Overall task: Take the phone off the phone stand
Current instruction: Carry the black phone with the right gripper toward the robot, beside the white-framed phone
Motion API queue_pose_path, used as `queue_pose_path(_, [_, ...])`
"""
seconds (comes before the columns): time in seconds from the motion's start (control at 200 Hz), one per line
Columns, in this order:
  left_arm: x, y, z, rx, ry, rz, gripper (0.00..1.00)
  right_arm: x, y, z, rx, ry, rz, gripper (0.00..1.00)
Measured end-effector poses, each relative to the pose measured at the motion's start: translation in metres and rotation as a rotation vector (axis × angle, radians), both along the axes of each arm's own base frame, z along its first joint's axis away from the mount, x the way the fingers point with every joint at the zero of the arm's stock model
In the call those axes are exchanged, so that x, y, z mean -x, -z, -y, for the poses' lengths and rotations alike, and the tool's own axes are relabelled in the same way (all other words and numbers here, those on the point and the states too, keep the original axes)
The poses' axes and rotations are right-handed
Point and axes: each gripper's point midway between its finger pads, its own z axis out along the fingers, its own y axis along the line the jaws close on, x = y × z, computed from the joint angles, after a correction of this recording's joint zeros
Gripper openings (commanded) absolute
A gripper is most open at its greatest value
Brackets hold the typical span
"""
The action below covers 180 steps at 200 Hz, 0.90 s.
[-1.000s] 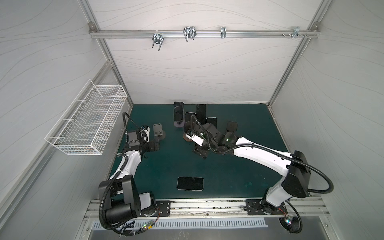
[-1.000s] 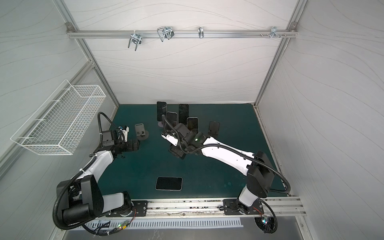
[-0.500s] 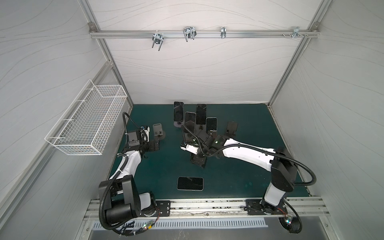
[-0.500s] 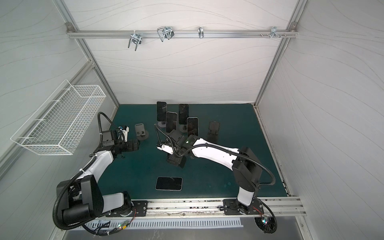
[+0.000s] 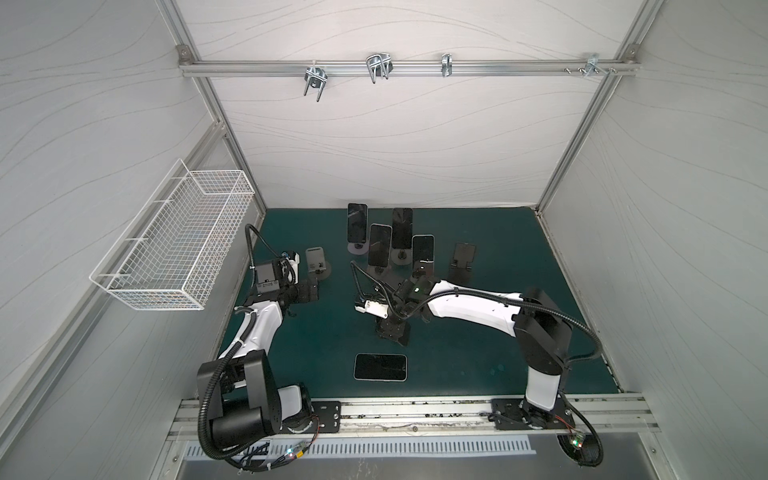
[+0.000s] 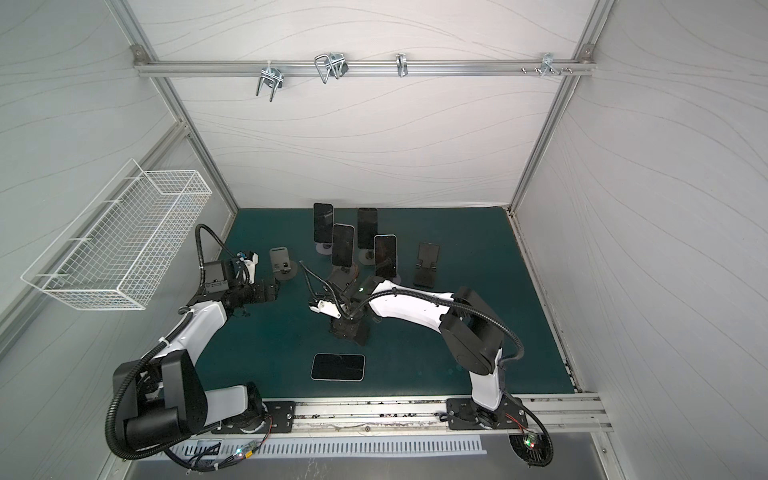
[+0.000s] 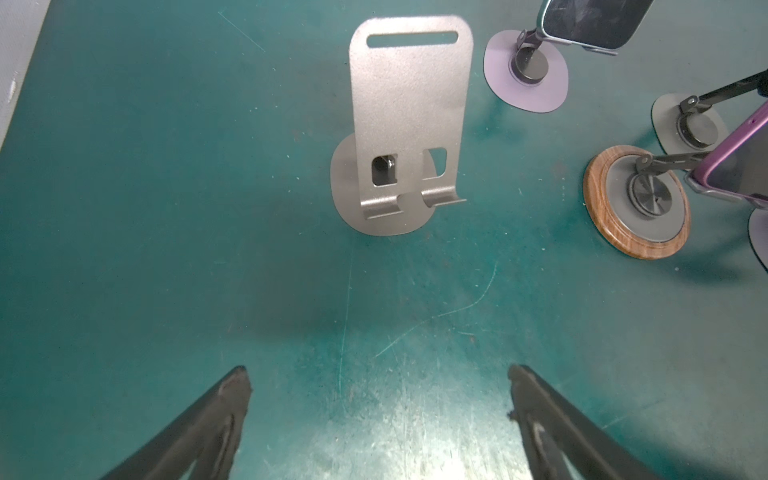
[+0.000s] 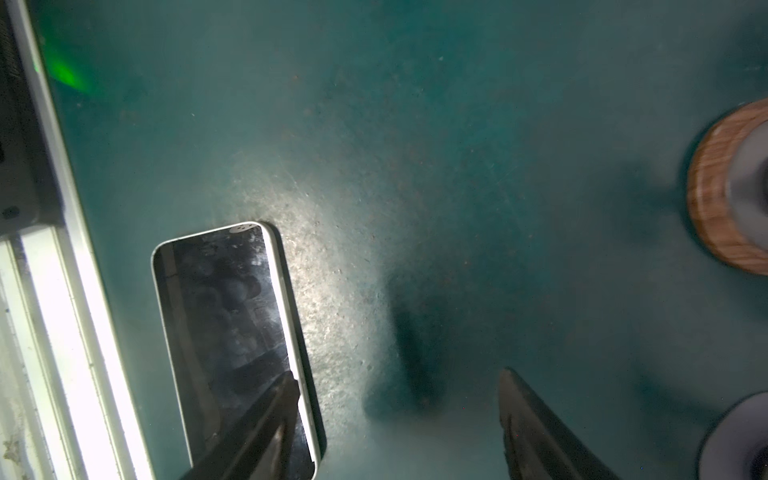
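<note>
The phone [image 5: 422, 250] is judged stiff, slick, fragile, best pinched across its long edges; left tool [image 7: 378, 373] and right tool [image 8: 398, 374] are seen spread

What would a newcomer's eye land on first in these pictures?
Probably the cluster of four dark phones propped upright on stands at the back centre of the green mat. Next, the lone phone lying flat near the front edge, and the white wire basket on the left wall.
</note>
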Motion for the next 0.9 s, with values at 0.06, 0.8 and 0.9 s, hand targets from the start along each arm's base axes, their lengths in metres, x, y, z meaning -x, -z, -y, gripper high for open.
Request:
queue_pose_path(0.06, [0.0, 0.0, 0.0, 0.0, 0.0, 0.0, 0.99, 0.0, 0.005, 0.0, 0.01, 0.001, -0.006, 0.64])
queue_pose_path(0.8, [0.0, -0.001, 0.0, -0.001, -0.001, 0.003, 0.98, 0.024, 0.004, 0.071, 0.18, 0.001, -0.005, 0.63])
queue_pose_path(0.9, [0.0, -0.002, 0.0, -0.002, -0.001, 0.005, 0.99, 0.039, 0.004, 0.088, 0.205, -0.053, 0.0, 0.63])
